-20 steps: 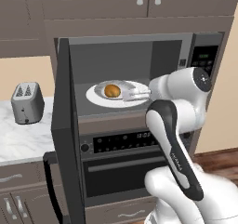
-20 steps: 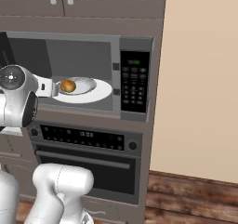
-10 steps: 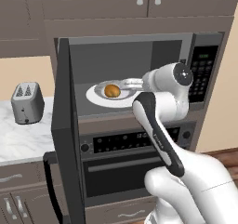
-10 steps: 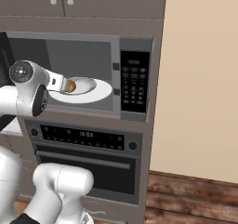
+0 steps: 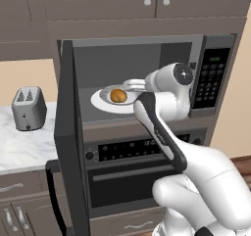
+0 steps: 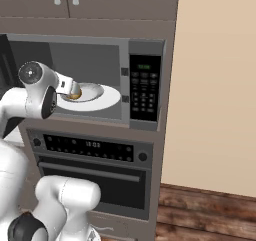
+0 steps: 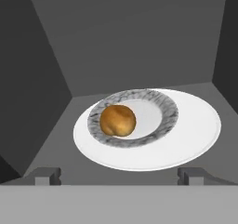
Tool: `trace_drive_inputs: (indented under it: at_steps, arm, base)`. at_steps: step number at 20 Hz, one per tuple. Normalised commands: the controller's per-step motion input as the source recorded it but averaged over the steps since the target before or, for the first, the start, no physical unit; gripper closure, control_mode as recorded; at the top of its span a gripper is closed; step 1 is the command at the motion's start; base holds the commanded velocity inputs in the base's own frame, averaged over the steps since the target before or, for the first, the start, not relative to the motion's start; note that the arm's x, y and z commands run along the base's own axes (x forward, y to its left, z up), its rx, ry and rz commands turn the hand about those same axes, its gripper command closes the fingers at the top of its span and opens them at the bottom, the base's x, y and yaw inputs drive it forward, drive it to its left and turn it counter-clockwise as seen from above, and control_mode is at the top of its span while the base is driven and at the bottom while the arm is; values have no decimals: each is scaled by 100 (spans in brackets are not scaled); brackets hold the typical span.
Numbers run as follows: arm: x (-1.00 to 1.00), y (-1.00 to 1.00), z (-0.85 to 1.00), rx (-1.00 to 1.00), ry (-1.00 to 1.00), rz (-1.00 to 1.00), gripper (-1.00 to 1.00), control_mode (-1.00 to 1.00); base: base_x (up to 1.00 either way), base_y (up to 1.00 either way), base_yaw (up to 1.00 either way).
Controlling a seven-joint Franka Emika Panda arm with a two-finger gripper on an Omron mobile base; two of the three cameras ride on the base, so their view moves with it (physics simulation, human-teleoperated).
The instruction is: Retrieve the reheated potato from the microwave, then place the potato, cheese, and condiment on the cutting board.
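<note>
The pincer [image 7: 119, 175] is spread wide and pinches nothing; its two tips stand far apart at the front of the microwave [image 5: 147, 83] cavity. The potato [image 7: 117, 120] lies ahead of the pincer, about midway between the lines of the two tips, clear of both. It sits in a small grey-rimmed dish [image 7: 167, 110], towards the dish's left side, and the dish rests on a white plate [image 7: 200, 130] on the microwave floor. From the left base view the pincer [image 5: 131, 85] reaches over the plate's rim, just beside the potato [image 5: 118, 95]. The microwave door [image 5: 68, 132] hangs open to the left. Left of the microwave, a toaster [image 5: 28, 107] stands on the worktop [image 5: 24, 149].
</note>
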Motion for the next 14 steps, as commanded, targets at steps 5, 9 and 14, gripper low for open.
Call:
trace_drive_inputs:
  at_steps: [5,9,14]
  arm:
    - [34,4,-44,0,7,0,-100,-100]
    - [36,8,-43,0,7,0,-100,-100]
    - [39,15,-10,0,1,0,-100,-100]
  base:
    - [0,0,0]
    - [0,0,0]
    - [0,0,0]
